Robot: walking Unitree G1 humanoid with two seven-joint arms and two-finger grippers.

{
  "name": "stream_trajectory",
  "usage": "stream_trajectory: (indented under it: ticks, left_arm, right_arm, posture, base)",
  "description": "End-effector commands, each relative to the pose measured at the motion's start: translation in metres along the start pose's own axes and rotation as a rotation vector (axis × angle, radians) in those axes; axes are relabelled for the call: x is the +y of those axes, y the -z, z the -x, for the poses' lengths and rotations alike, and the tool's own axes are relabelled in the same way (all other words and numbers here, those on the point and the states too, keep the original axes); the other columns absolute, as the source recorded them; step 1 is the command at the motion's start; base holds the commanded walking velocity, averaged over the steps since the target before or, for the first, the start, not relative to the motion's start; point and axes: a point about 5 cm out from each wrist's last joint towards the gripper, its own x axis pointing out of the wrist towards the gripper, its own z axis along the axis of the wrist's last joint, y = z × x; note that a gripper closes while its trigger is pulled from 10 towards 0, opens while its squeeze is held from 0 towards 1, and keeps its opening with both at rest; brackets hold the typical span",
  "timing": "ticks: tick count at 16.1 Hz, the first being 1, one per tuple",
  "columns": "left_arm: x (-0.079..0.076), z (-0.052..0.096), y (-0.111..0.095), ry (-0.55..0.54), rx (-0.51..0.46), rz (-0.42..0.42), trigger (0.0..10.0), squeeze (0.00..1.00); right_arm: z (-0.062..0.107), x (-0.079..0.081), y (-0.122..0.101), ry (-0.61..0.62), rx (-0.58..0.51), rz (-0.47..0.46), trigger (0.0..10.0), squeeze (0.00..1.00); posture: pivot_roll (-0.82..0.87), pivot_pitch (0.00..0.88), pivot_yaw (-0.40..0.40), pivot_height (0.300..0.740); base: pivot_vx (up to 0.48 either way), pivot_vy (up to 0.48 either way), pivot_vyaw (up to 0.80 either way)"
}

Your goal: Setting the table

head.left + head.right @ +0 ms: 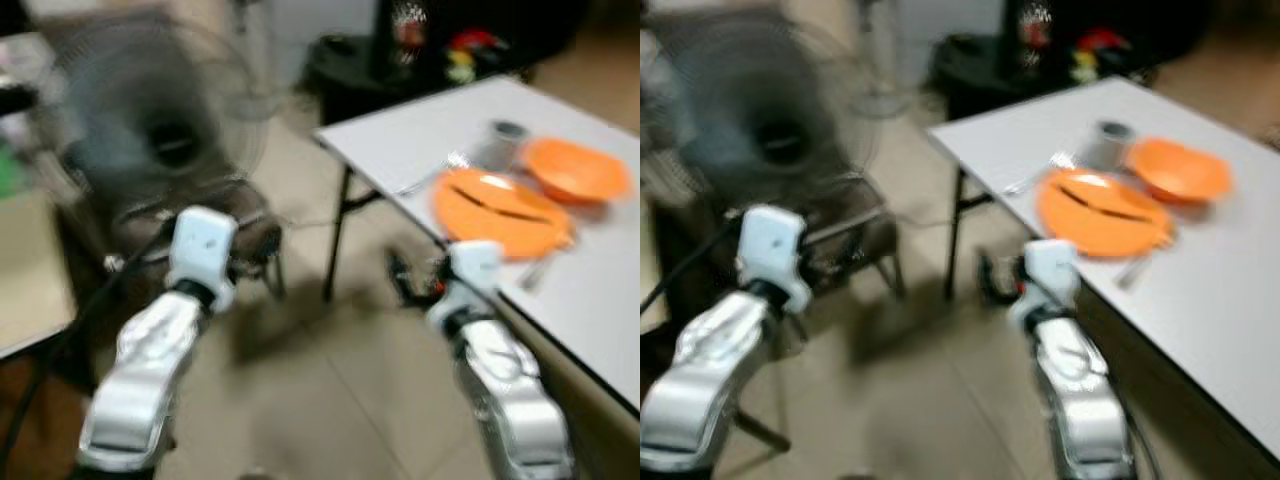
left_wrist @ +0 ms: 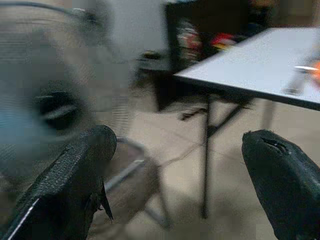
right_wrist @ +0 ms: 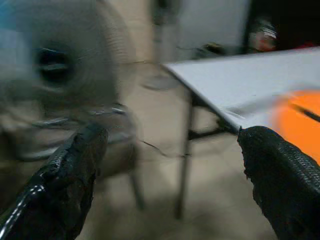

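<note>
Orange plate (image 1: 500, 212) lies on the bench (image 1: 600, 290) at 2 o'clock, bowl (image 1: 577, 170) beyond. Likely light, rigid, slippery: grasp its rim. Left gripper (image 2: 175, 175) and right gripper (image 3: 170, 170) are spread, empty.

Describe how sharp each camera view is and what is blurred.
Left eye view: all motion-smeared; the orange plate and fan lack crisp edges. Right eye view: the same smear. Left wrist view: black fingers fairly sharp, background soft. Right wrist view: fingers clearer, white table streaked.
</note>
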Motion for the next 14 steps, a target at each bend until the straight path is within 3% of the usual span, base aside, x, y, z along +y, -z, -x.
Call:
stream_trajectory:
  ticks: [1,14]
  left_arm:
    - [-0.0054,-0.0007,-0.0044,0.014,-0.018,0.002,10.0,0.00]
    - [-0.0019,-0.0012,-0.0050,0.005,-0.016,-0.005,10.0,0.00]
  right_arm:
    - [0.0013,-0.0080,-0.0017,0.022,-0.004,0.011,10.0,0.82]
    - [-0.0033,-0.0072,-0.0001,-0.003,0.003,0.012,10.0,0.82]
  posture:
    - [0.08,0.000,0.004,0.740]
    - [0.09,0.000,0.001,0.740]
  base:
    - [0.000,0.255,0.56]
    - [0.000,0.231,0.56]
